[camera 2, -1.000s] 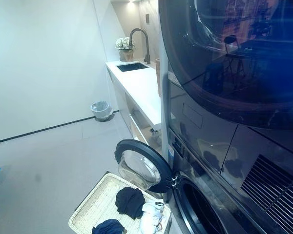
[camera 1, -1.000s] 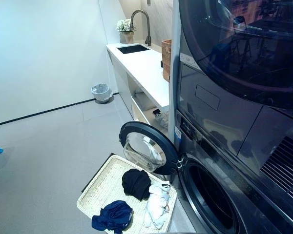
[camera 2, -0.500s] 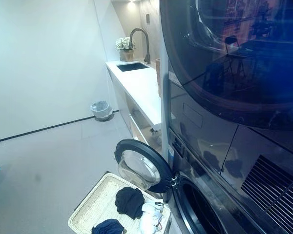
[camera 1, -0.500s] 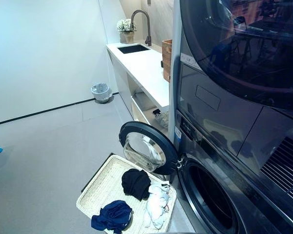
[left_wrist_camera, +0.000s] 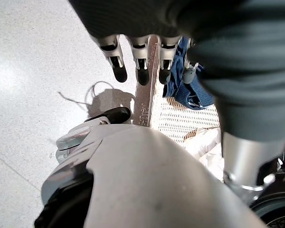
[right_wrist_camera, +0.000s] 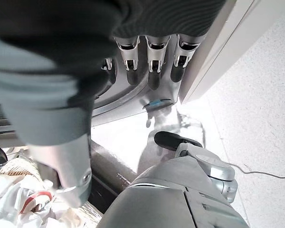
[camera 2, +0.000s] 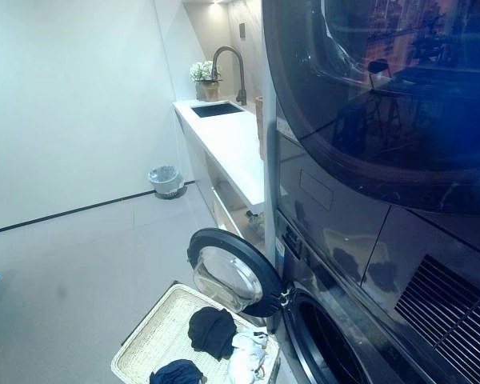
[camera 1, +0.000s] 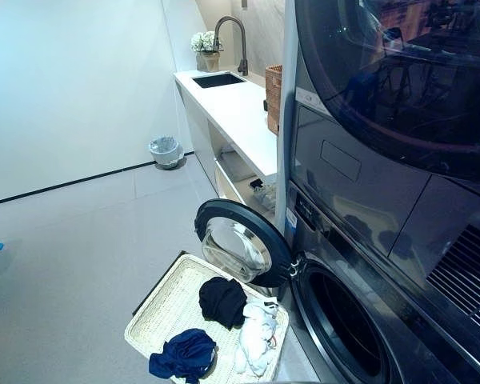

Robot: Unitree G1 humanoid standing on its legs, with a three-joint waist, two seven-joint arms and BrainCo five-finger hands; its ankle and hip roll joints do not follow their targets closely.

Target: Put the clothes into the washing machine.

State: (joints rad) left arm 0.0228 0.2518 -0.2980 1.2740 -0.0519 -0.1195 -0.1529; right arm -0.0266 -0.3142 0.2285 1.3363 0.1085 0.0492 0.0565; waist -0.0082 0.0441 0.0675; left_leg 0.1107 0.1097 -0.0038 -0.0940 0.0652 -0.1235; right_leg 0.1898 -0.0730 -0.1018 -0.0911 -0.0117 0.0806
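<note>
Clothes in basket, washer door open, both hands' fingers relaxed, empty.

Washing machine with round door swung open, white woven basket on floor just beside it holding black garment, blue garment and white garment; white desk with sink behind, bin by wall.
</note>
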